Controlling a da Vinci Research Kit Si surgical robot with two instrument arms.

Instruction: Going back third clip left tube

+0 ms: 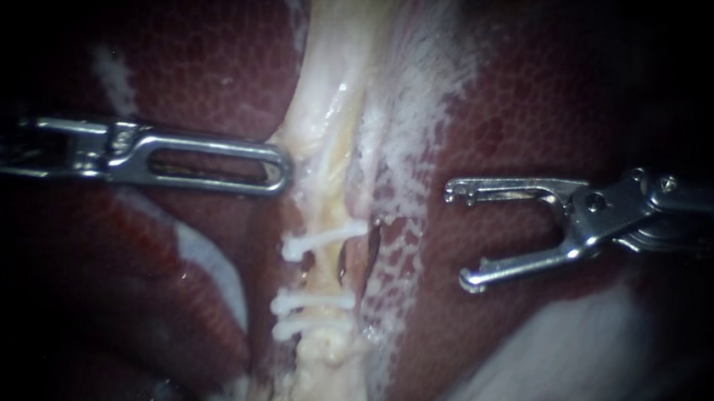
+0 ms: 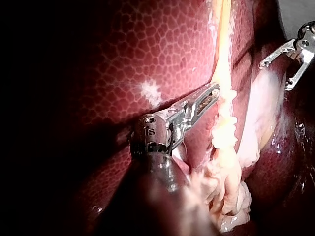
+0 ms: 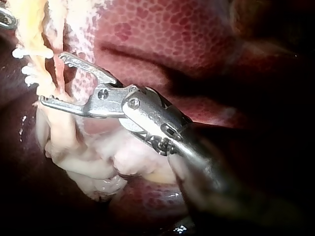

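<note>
Currently seeing three white clips (image 1: 312,302) across the pale tube (image 1: 329,122), mid-frame between both instruments. Reading right instrument (image 1: 458,234) as wide open, empty, over liver (image 1: 535,95), apart from tube. Reading left instrument (image 1: 284,171) as closed, gripping tube edge in its tip.

We see a dark red, shiny liver (image 1: 215,53) with a tiny honeycomb pattern, and it carries everything else. A long, pale cream band of soft tissue (image 1: 330,113) lies right on it, down the middle, with a thin white film (image 1: 422,78) beside it. Three small white clips (image 1: 320,242) sit across the band, the lower two close together.
</note>
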